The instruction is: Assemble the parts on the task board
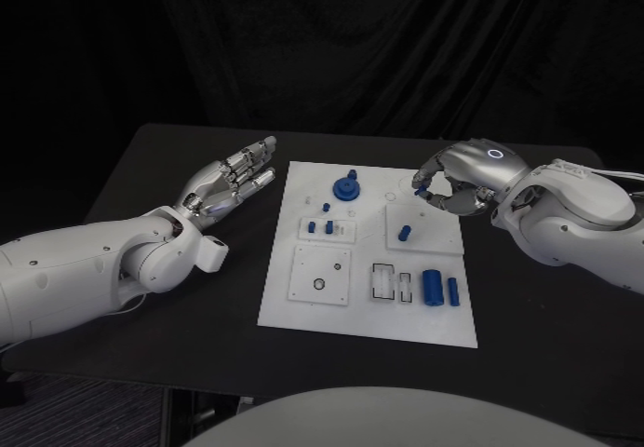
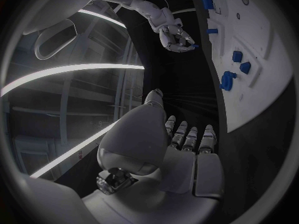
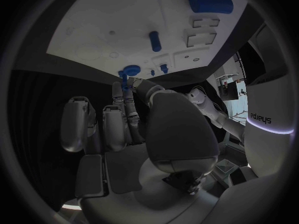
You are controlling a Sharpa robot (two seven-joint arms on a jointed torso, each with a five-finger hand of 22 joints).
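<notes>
The white task board [image 1: 306, 307] lies in the middle of the black table. My right hand [image 1: 461, 179] hovers over the board's far right corner, fingers curled, pinching a small blue peg [image 1: 424, 189] between thumb and finger; the peg [image 3: 124, 80] also appears in the right wrist view. My left hand [image 1: 231, 180] hangs beside the board's far left corner, palm sideways, fingers stretched out and holding nothing. On the board stand a round blue gear piece [image 1: 346, 189], two small blue pieces [image 1: 321, 226] and a blue peg [image 1: 404, 233]. A thick blue cylinder [image 1: 432, 286] and a thinner one [image 1: 454, 291] lie at the near right.
A black ring [image 1: 319, 284] sits on a square plate at the board's near left, with two open rectangular slots [image 1: 394, 282] beside it. Bare black table [image 1: 201, 317] surrounds the board, and my white forearms lie on either side of it.
</notes>
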